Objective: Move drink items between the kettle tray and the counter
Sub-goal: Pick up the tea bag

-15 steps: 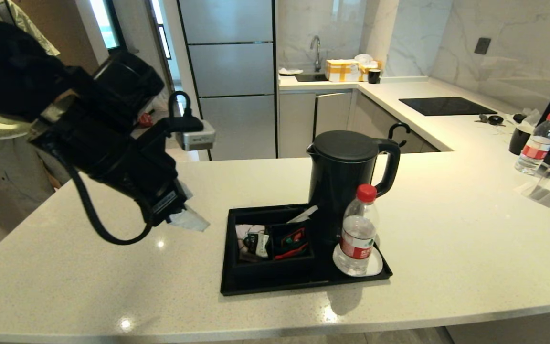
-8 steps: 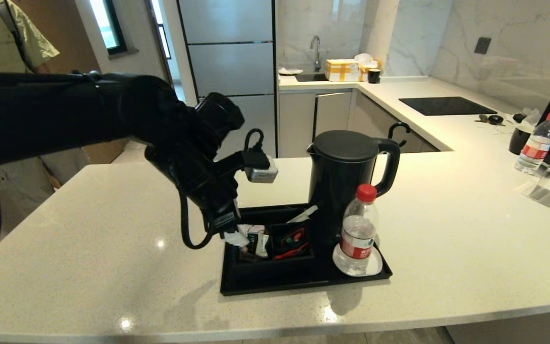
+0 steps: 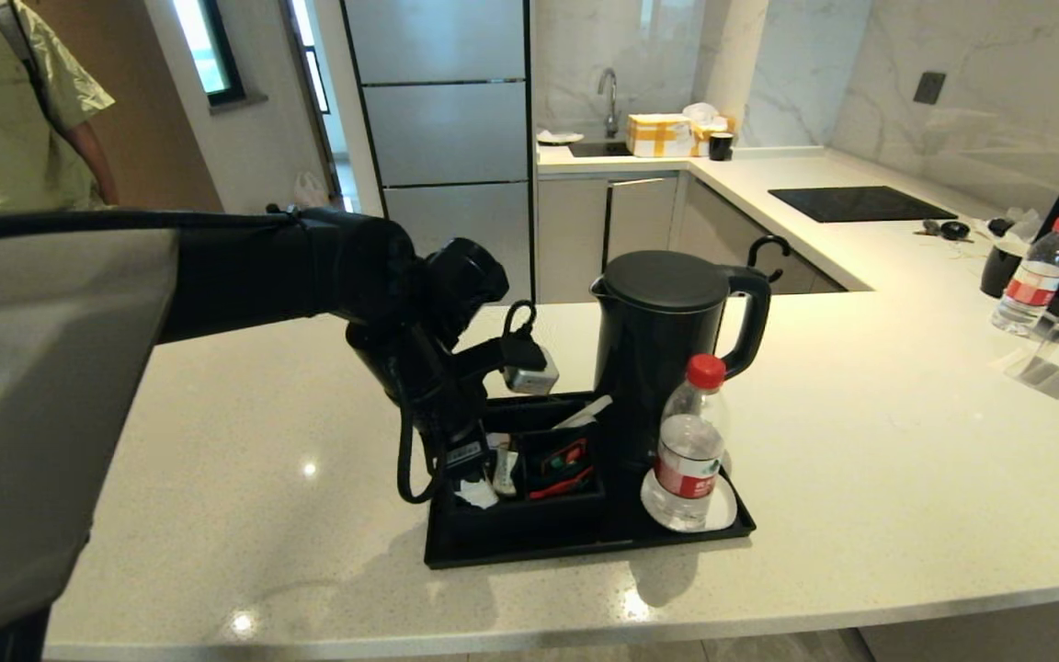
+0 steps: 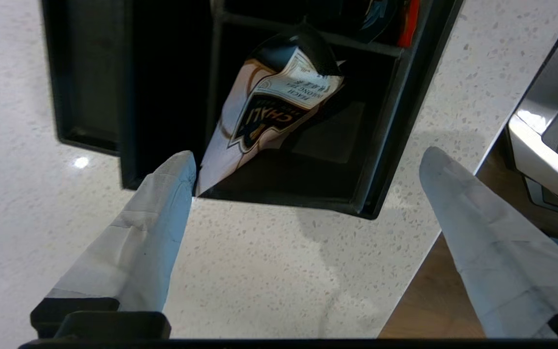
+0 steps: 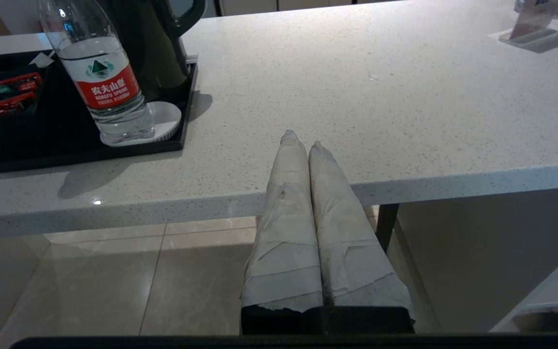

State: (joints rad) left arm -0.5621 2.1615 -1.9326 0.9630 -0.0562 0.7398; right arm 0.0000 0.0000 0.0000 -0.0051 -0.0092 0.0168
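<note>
A: Head view — the left gripper [image 3: 474, 485] hangs over the compartment end of the kettle tray [image 3: 585, 542], which sits on the counter [image 3: 860, 460]. The kettle [image 3: 658, 349] stands upright at the tray's far side, and a water bottle [image 3: 688, 446] rests on the white coaster [image 3: 718, 515].

B: Left wrist view — the fingers [image 4: 158, 228] are spread wide, holding nothing. The sachet [image 4: 264, 121] (pale pink, black band) lies tilted in a tray compartment, its lower corner just beside one fingertip; whether they touch, I cannot tell.

A: Right wrist view — the right gripper [image 5: 301, 140] sits low at the counter's rounded edge, well apart from the tray, fingers pressed together and empty.
</note>
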